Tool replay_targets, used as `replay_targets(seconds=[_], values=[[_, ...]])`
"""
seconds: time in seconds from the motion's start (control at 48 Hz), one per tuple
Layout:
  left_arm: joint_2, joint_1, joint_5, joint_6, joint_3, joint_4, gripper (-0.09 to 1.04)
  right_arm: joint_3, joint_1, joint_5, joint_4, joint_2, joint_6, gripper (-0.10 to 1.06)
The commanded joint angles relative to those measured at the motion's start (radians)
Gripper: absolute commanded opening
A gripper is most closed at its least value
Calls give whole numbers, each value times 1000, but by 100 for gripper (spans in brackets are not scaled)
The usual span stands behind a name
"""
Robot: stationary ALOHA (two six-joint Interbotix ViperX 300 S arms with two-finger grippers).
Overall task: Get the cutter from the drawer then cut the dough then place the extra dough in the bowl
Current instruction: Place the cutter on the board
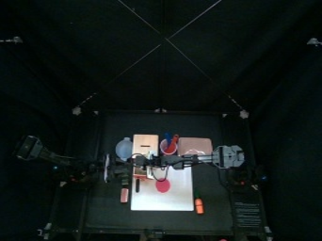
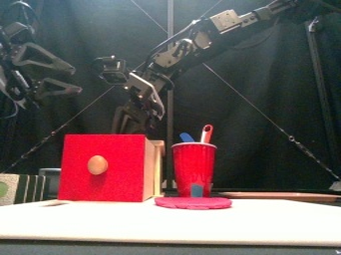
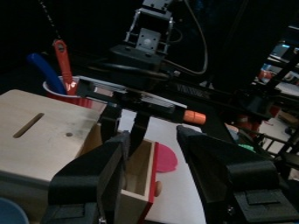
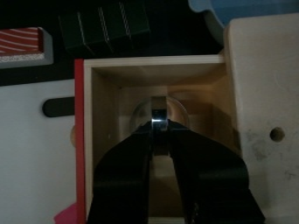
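The pale wooden box [image 1: 147, 143] stands at the back left with its red-fronted drawer [image 2: 104, 167] pulled out toward the front. Inside the drawer [image 4: 93, 131] lies the round metal cutter [image 4: 158, 107]. My right gripper [image 4: 156, 129] reaches down into the drawer, its jaws closed on the cutter's wire handle. In the left wrist view the right gripper [image 3: 129, 138] stands between the drawer's walls. My left gripper [image 3: 152, 136] hovers open beside the box, holding nothing. The pink dough disc [image 1: 164, 191] lies on the white cutting board [image 1: 183, 179]. The blue-grey bowl [image 1: 123, 149] sits left of the box.
A red cup [image 2: 194, 167] with a blue and a red knife stands right of the box. Dark sushi blocks [image 4: 105, 26] lie beside the drawer. An orange toy food [image 1: 201, 203] lies at the board's front right corner.
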Motion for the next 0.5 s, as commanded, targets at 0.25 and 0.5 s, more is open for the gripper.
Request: replay_targets(seconds=[0.25,0.5], values=[[2,5,-5,2,-14,-5,83,-54,8,51,-35,-155,-2,55],[2,5,-5,-2,-12,-5,83,-35,11,100,-75,-252,0,55]])
